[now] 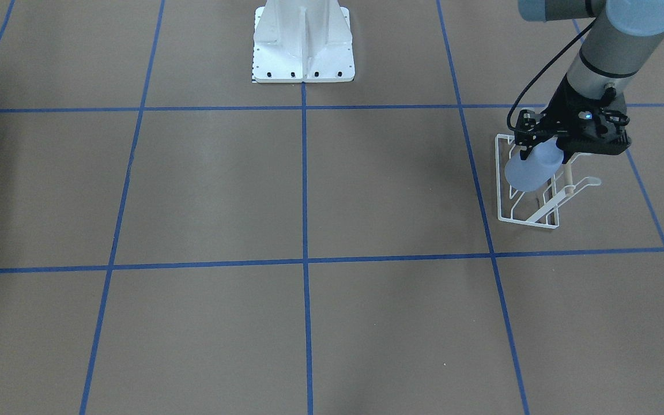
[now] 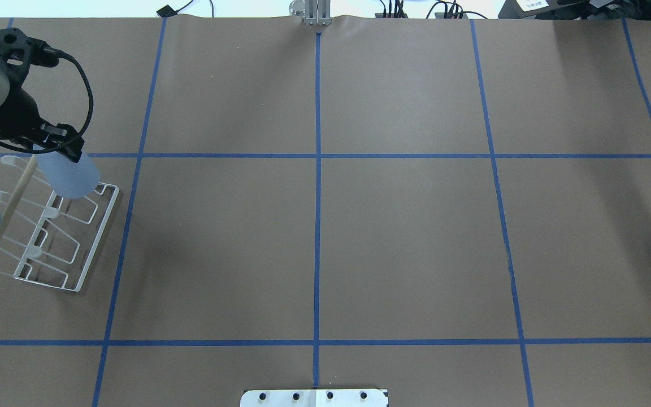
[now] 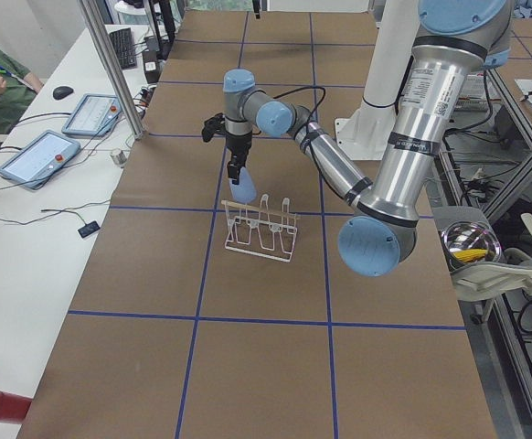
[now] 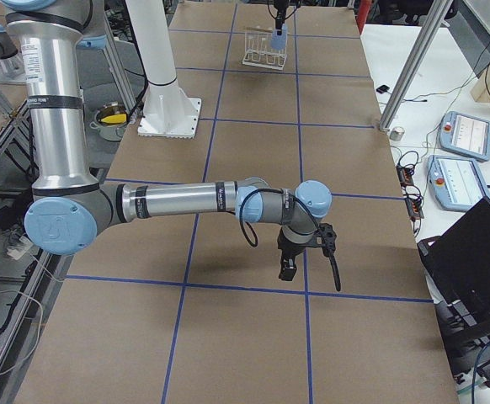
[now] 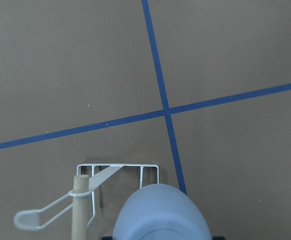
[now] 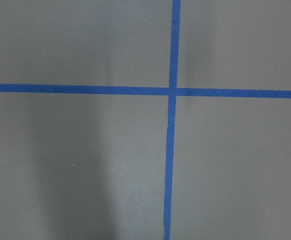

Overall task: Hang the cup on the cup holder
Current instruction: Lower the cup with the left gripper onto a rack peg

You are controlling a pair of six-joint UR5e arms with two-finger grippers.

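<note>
My left gripper (image 1: 539,147) is shut on the pale blue cup (image 1: 529,170) and holds it tilted just above the far end of the white wire cup holder (image 1: 529,218). In the overhead view the cup (image 2: 69,173) hangs from the gripper (image 2: 48,148) over the rack (image 2: 79,271), beside its slanted wooden rod (image 2: 17,192). The left wrist view shows the cup (image 5: 160,212) next to the rod (image 5: 79,210) and a looped prong (image 5: 28,220). Whether the cup touches a prong I cannot tell. My right gripper (image 4: 288,269) hovers low over bare table far from the rack; I cannot tell whether it is open or shut.
The white robot base pedestal (image 1: 303,46) stands at the table's middle edge. Blue tape lines (image 2: 317,226) grid the brown table. Operator tablets (image 3: 37,155) lie on a side desk, and a metal bowl (image 3: 472,245) sits off the table.
</note>
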